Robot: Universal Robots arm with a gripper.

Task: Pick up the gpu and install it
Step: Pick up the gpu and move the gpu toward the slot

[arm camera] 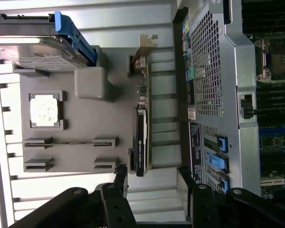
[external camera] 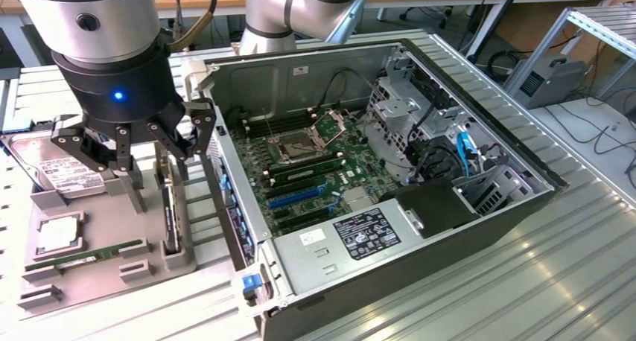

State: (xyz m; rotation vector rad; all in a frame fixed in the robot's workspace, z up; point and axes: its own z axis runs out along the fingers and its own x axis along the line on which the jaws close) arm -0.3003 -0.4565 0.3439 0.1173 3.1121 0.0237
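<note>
The gpu (external camera: 171, 207) stands on edge in a slot of the grey holder tray (external camera: 100, 278), between the tray's other parts and the open computer case (external camera: 398, 229). In the wrist view the gpu (arm camera: 141, 137) is a thin dark card with a black fan block and a silver end bracket. My gripper (external camera: 144, 158) hangs above the tray, over the card's far end, without touching it. Its black fingers (arm camera: 121, 178) stand wide apart and hold nothing, and the gripper (arm camera: 152, 183) straddles the line of the card.
A silver hard drive (external camera: 55, 170), a square processor (external camera: 59, 233) and a narrow RAM stick (external camera: 85, 257) also sit in the tray. The case lies on its side with its motherboard (external camera: 308, 170) and blue slots (external camera: 298, 197) exposed. Its perforated rear wall (arm camera: 213, 85) is close beside the card.
</note>
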